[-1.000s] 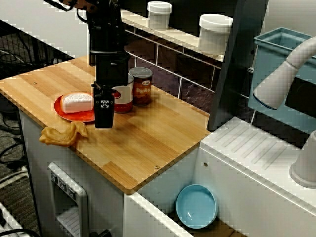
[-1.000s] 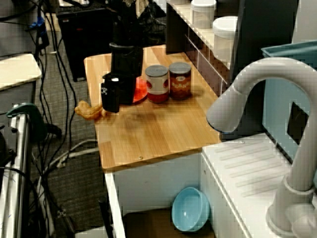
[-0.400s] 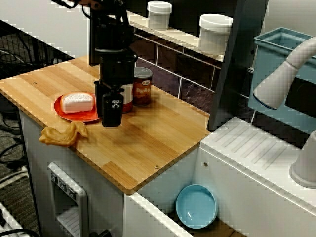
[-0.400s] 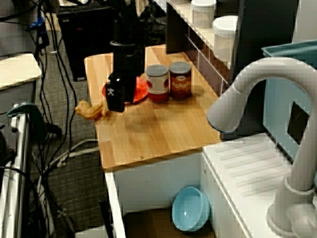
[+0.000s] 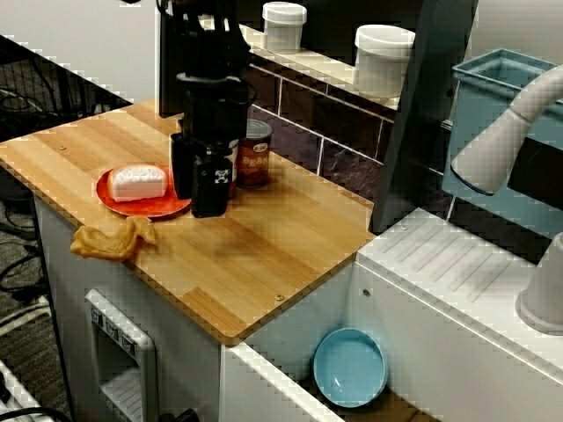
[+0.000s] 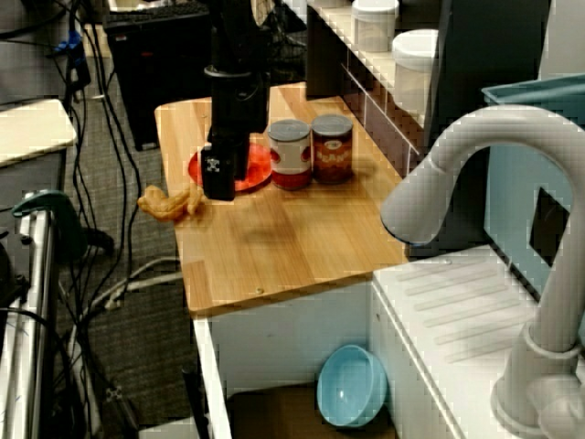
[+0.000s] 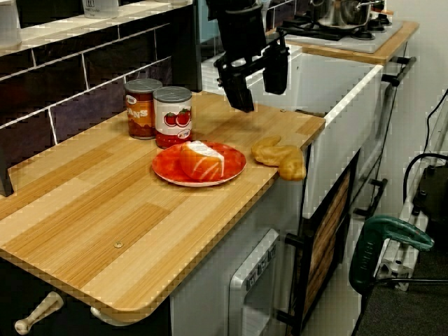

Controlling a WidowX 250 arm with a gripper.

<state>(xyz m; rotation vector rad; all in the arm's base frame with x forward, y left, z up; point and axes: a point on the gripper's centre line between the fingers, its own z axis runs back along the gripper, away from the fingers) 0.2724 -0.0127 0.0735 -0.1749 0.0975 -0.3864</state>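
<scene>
Now finds the gripper shifted a little right and toward the far wall against a second ago: away from the cloth at the near edge, up beside the right rim of the red plate in the high view. Hangs above the wood there, plainly clear of it in the low view from the counter's end, touching nothing. Holds both fingers spread wide, with only air between. Hides the tomato can almost wholly in the high view, unlike a second ago; leaves the other can showing just to the right. Leaves everything else unmoved: red plate on the left part of the counter, near its front edge, with a pale block of food on it; both cans upright side by side just beyond the plate's far rim; crumpled yellow cloth just in front of the plate, at the very edge.

Underneath, pale wood all along the counter; behind, dark tiles and a shelf with two white tubs. Farther right, a white sink unit, a curved tap, a blue bowl down low. At the left of the view over the tap, cables across the floor.
</scene>
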